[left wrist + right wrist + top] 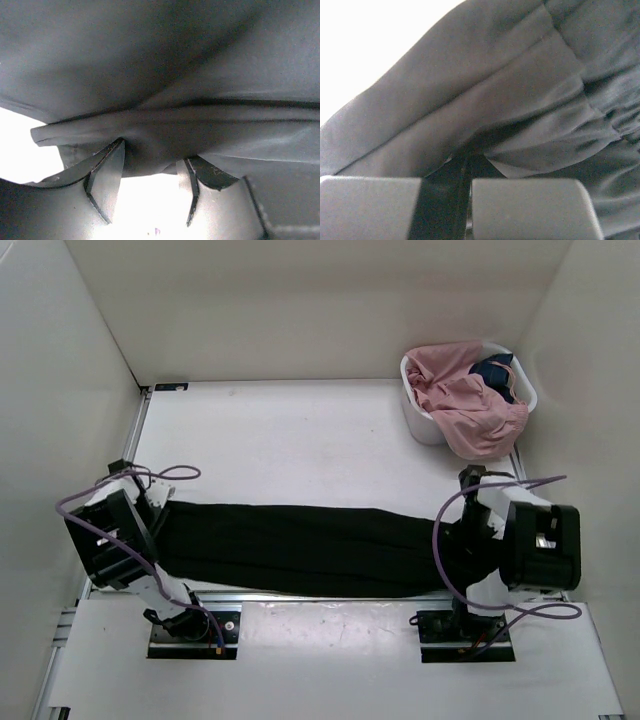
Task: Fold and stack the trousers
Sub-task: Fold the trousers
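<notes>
Eyes on every surface, and there's no lettering, label, brand, number or sign that can be read: the black trousers (300, 550) are plain cloth in all three views, the white basket (421, 422) shows a bare wall, and the desk (280, 440) carries no legible marking.
</notes>
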`<action>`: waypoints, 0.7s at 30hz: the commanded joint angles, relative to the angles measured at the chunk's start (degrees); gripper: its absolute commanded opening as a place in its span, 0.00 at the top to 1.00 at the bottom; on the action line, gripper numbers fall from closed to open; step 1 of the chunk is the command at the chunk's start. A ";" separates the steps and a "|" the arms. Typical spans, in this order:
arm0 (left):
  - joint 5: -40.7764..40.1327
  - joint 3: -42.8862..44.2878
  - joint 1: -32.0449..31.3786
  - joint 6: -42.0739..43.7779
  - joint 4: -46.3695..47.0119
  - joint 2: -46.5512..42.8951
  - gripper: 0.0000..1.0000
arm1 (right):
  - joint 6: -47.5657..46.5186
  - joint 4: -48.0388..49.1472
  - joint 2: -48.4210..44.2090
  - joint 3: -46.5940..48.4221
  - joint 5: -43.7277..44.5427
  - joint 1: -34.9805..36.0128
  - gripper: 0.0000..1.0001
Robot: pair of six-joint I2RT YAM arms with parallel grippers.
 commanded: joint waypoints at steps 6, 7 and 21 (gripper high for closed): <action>14.84 21.07 -2.61 -2.60 -13.89 2.77 0.41 | 1.26 12.77 11.58 15.66 8.78 -3.47 1.00; 18.08 23.53 -2.61 -1.64 -19.14 2.77 0.40 | 1.25 12.76 11.59 15.67 7.73 -3.47 1.00; 2.48 33.13 1.43 -7.17 -13.50 12.25 0.37 | -10.25 13.90 7.29 14.79 7.02 -3.47 1.00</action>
